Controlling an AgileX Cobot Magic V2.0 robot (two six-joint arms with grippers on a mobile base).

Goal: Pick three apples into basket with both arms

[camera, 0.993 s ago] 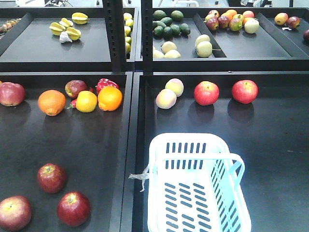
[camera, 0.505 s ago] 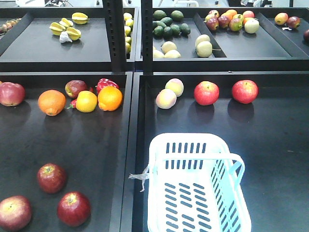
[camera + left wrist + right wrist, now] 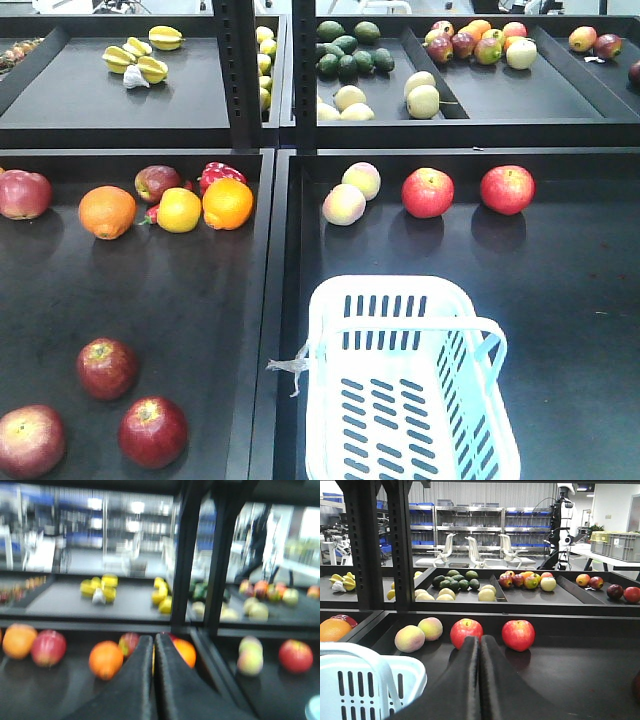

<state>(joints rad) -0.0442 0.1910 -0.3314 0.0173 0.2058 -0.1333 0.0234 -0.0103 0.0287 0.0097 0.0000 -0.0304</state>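
Roughly top-down front view. On pic left, a black tray (image 3: 200, 300) holds a dark-red apple (image 3: 107, 368) toward the back. A second dark-red apple (image 3: 153, 432) sits nearer and to its right, and a third dark-red apple (image 3: 30, 440) is by the bottom-left corner. The 3 lie near each other, not touching.

A pale slotted basket (image 3: 390, 287) stands in the next tray to the right, past a divider and well apart from the apples. Its handle is across the top.

Further back are oranges (image 3: 107, 212), peaches (image 3: 344, 204) and 2 pink-red apples (image 3: 427, 192).

Left wrist cam is blurry. The left gripper (image 3: 153, 639) has its fingers pressed together w/ only a thin slit, aimed at the fruit row.

Right wrist cam is sharp. The right gripper (image 3: 480, 639) is likewise closed on itself, w/ the basket rim at lower left.
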